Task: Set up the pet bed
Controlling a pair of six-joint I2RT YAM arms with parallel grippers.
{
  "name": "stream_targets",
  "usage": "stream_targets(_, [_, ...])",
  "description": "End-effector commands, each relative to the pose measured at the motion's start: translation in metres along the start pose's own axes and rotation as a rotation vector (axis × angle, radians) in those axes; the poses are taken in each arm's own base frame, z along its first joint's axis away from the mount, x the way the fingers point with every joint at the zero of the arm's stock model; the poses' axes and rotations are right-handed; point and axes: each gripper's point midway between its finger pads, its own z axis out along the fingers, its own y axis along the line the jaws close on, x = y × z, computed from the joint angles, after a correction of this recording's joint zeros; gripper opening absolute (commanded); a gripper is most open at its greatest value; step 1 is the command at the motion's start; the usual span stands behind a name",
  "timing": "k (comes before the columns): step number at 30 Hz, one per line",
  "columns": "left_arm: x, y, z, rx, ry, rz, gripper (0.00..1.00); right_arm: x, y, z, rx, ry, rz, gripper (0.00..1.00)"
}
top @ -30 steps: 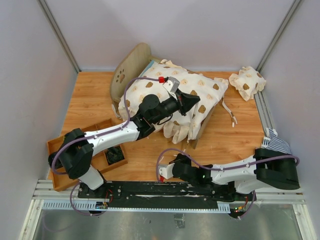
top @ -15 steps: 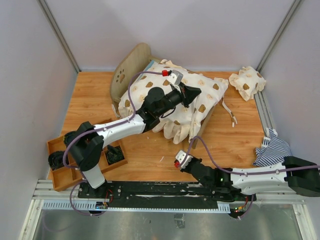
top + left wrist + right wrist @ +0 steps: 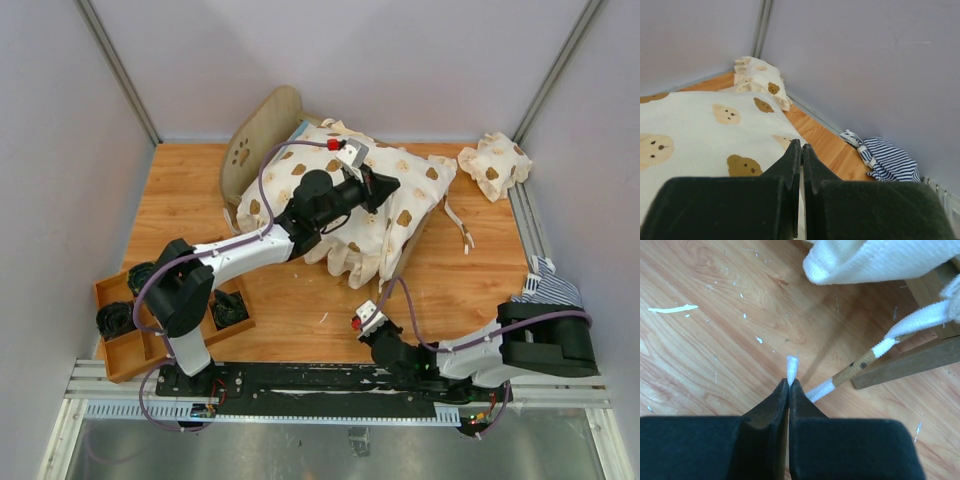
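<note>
At far ctr of table [image 3: 180,200]: pet bed [image 3: 262,125], frame up, buried under rumpled cover [image 3: 410,185]. Over cover, closed w/ nothing seen held: left gripper [image 3: 388,184]. Clamped on cover's white tie [image 3: 791,364]: right gripper [image 3: 789,383]. Prob. midway; left to do: smooth cover, add pillow [image 3: 495,165].

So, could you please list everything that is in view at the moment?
pet bed: one, light plywood, back centre, mostly under the cover
ruffled cover: one, cream with brown bears, draped over the bed
small pillow: one, cream bear print, back right corner
striped cloth: one, blue and white, right edge
tray: one, wooden, near left, dark items inside
tie cords: several, white, beside the bed's foot end
left tool: one, black, shut, over the cover
right tool: one, black, shut on a tie cord
</note>
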Motion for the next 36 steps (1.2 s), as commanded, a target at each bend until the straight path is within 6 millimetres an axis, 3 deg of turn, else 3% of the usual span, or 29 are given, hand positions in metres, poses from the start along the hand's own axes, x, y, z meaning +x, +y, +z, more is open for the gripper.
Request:
stream_targets(1, [-0.056, -0.022, -0.012, 0.079, -0.129, -0.004, 0.00, -0.020, 0.001, -0.002, 0.042, -0.063, 0.037, 0.00])
stream_targets(3, [-0.041, -0.035, -0.034, 0.134, -0.075, -0.059, 0.03, -0.039, -0.009, -0.006, 0.080, -0.090, 0.033, 0.04])
stream_targets(7, [0.005, -0.047, -0.090, 0.137, 0.020, -0.092, 0.15, -0.068, -0.029, -0.025, 0.073, -0.052, 0.025, 0.40])
stream_targets(11, [0.066, -0.053, -0.141, 0.144, 0.143, -0.096, 0.18, -0.108, -0.062, -0.052, 0.073, -0.161, 0.202, 0.43])
stream_targets(16, [0.114, -0.063, -0.188, 0.164, 0.246, -0.105, 0.20, -0.147, -0.111, -0.081, 0.143, -0.322, 0.498, 0.47])
stream_targets(20, [0.143, -0.060, -0.212, 0.160, 0.307, -0.092, 0.25, -0.158, -0.148, -0.095, 0.299, -0.317, 0.592, 0.45])
stream_targets(23, [0.161, -0.057, -0.223, 0.162, 0.357, -0.070, 0.28, -0.155, -0.169, -0.097, 0.476, -0.224, 0.527, 0.45])
stream_targets(26, [0.169, -0.055, -0.230, 0.166, 0.395, -0.048, 0.36, -0.153, -0.188, -0.092, 0.583, -0.122, 0.515, 0.44])
stream_targets(28, [0.163, -0.049, -0.228, 0.123, 0.377, -0.041, 0.46, -0.143, -0.197, -0.074, 0.588, -0.008, 0.537, 0.44])
stream_targets(30, [0.153, -0.045, -0.223, 0.089, 0.350, -0.026, 0.54, -0.127, -0.190, -0.047, 0.478, 0.123, 0.636, 0.44])
stream_targets(36, [0.110, 0.023, -0.210, -0.329, 0.318, 0.133, 0.63, -0.105, -0.187, -0.023, 0.533, 0.166, 0.890, 0.49])
